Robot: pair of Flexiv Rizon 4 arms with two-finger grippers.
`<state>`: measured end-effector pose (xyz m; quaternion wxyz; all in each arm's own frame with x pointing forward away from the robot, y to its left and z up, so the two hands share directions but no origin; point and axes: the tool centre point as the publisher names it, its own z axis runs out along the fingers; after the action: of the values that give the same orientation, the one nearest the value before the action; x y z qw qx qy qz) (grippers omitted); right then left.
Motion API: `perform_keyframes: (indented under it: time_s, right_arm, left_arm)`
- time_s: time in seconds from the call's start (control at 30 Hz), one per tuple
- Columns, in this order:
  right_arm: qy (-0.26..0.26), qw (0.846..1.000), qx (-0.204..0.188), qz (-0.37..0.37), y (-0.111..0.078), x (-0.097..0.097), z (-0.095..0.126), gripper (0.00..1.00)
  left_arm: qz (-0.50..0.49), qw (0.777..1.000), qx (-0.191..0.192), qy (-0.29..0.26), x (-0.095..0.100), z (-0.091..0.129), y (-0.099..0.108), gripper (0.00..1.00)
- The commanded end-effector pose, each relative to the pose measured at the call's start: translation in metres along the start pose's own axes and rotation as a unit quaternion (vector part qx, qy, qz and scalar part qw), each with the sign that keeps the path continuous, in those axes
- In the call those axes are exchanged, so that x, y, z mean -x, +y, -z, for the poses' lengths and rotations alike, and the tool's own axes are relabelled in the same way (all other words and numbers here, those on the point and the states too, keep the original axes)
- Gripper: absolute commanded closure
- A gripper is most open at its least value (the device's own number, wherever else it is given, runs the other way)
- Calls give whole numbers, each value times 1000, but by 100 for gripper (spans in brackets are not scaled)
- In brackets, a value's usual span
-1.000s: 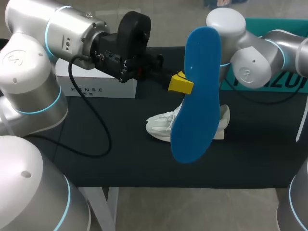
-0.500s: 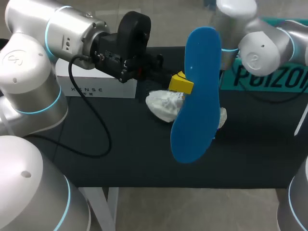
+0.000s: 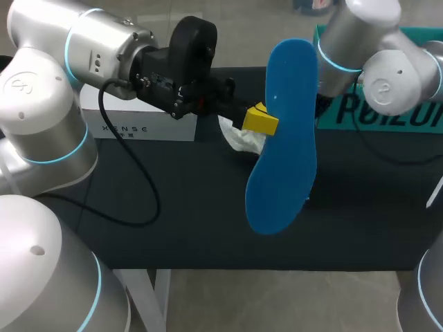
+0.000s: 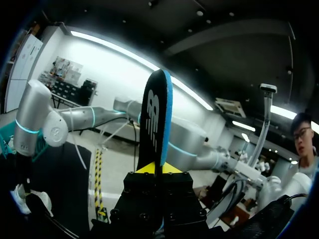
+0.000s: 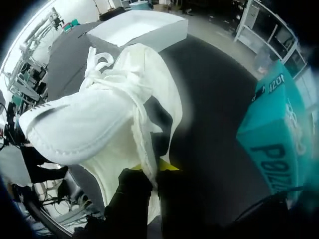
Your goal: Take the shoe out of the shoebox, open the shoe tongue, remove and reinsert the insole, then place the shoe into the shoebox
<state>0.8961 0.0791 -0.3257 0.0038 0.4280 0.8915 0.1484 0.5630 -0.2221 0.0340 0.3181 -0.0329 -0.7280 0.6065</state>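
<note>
My left gripper (image 3: 259, 120) clamped on insole (image 3: 280, 138), upright above table (image 3: 173, 228). My right gripper (image 5: 152, 172) pinching shoe (image 5: 109, 119) collar, shoe looks lifted. Risk: thin grip, shoe may swing or slip; insole entry misaligns.

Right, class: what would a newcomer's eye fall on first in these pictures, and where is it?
The big blue insole stands out first, held upright in the left gripper over the middle of the dark table. Just behind it, the right gripper holds a white shoe, with a teal box at the table's right side.
</note>
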Motion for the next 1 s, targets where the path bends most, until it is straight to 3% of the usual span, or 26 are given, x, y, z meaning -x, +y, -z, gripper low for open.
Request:
perform_keyframes:
  time_s: [0.03, 0.07, 0.1, 0.37, 0.4, 0.5, 0.7, 0.8, 0.9, 1.0]
  right_arm:
    - [-46, 939, 15, -339, 0, -13, -5, 100]
    - [-37, 935, 19, -353, 0, -15, -5, 100]
    - [-52, 919, 4, -391, -1, -16, -5, 100]
    - [-54, 893, -1, -447, -11, -16, -7, 100]
    - [-51, 881, 0, -471, -15, -15, -7, 100]
    - [-46, 868, -8, -494, -18, -14, -10, 100]
    - [-33, 875, -14, -483, -8, -14, -27, 100]
    - [-25, 883, -22, -468, -4, -13, -34, 100]
    - [-22, 901, -33, -431, 2, -13, -39, 100]
    - [-23, 907, -35, -418, 4, -13, -38, 100]
  left_arm:
    - [0, 1000, -1, 0, 0, -1, 0, 100]
    - [0, 1000, -1, 0, 0, -1, 0, 100]
    - [0, 1000, -1, 0, 0, -1, 0, 100]
    - [0, 1000, -1, 0, 0, -1, 0, 100]
    - [0, 1000, -1, 0, 0, -1, 0, 100]
    - [0, 1000, -1, 0, 0, -1, 0, 100]
    - [0, 1000, -1, 0, 0, -1, 0, 100]
    - [0, 1000, -1, 0, 0, -1, 0, 100]
    - [0, 1000, -1, 0, 0, -1, 0, 100]
    - [0, 1000, -1, 0, 0, -1, 0, 100]
